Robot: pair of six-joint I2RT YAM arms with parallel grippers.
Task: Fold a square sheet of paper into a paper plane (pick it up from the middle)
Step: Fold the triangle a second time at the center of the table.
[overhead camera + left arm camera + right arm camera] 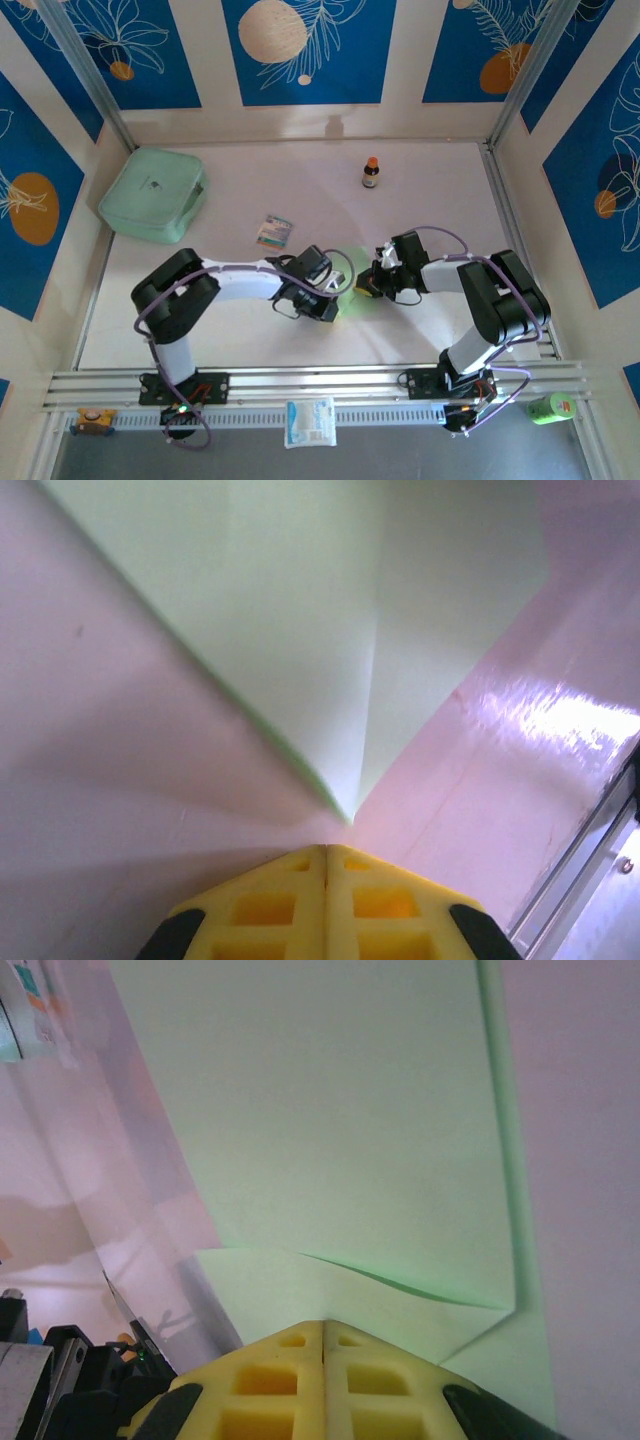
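Note:
The square sheet of paper (pixel 352 268) is pale lime-green and lies on the table between my two grippers, mostly hidden by them from above. In the left wrist view the paper (pixel 300 630) narrows to a point with a centre crease, and that point ends just ahead of my left gripper (pixel 325 850), whose yellow fingers are shut with nothing between them. In the right wrist view the paper (pixel 350 1110) shows folded flaps, and my right gripper (pixel 323 1323) is shut with its tip over a flap. From above, the left gripper (pixel 338 290) and right gripper (pixel 363 287) nearly meet.
A mint-green box (pixel 153 193) sits at the back left. A striped packet (pixel 273 231) lies just behind the left gripper, and a small bottle (pixel 371 172) stands further back. An aluminium rail (pixel 320 380) runs along the near edge.

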